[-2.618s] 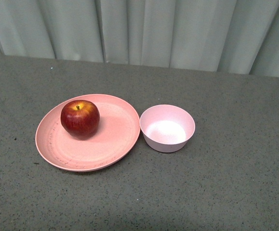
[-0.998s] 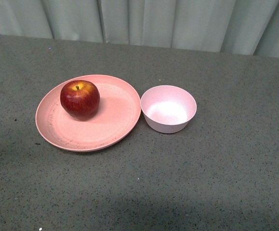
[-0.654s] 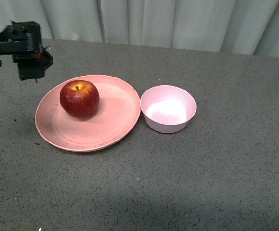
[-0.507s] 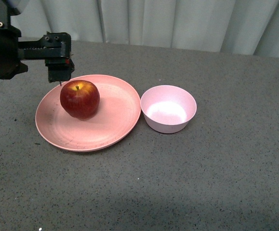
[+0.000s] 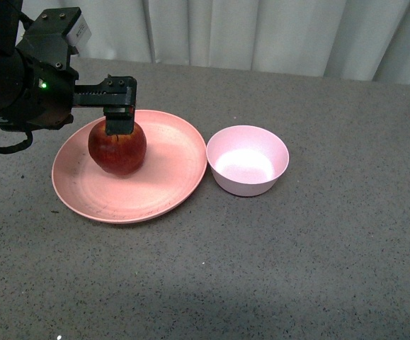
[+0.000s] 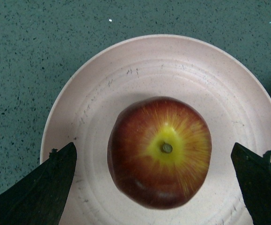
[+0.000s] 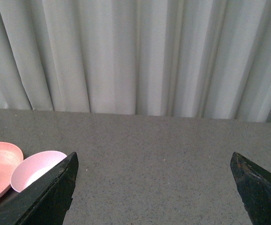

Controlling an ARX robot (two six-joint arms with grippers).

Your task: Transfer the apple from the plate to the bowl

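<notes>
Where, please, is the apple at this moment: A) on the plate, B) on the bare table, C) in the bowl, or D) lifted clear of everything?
A: the apple sits on the plate, the open left gripper straddles it without touching, and the bowl is empty.

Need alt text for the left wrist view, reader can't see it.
Looking straight down at a red apple, yellow around its stem, sitting on a pink plate on a grey speckled table. The left gripper is open, one dark finger on each side of the apple, neither touching it.
</notes>
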